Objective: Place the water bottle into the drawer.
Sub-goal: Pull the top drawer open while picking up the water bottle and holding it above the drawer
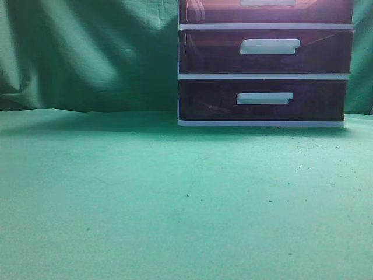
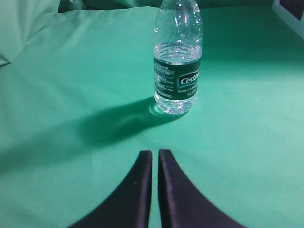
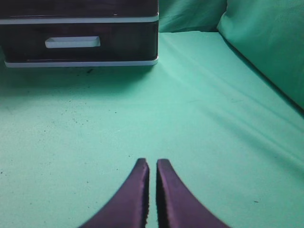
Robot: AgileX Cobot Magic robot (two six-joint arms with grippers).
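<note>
Water bottle [image 2: 177, 61] upright on green cloth [image 2: 71, 95]; drawer [image 1: 266, 10] closed; left tool [image 2: 155, 156], right tool [image 3: 152, 165] clenched, empty.

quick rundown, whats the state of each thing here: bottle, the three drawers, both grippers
water bottle: upright on the cloth, partly full, cap out of frame
top drawer: shut
middle drawer: shut
bottom drawer: shut
left gripper: shut, empty, short of the bottle
right gripper: shut, empty, facing the unit

Exterior view: drawer [image 1: 265, 11] cut by top edge, only lower strip visible. Left wrist view: bottle [image 2: 177, 61] cap beyond top edge; label small print unreadable. Right wrist view: cabinet [image 3: 80, 33] upper part cropped.
</note>
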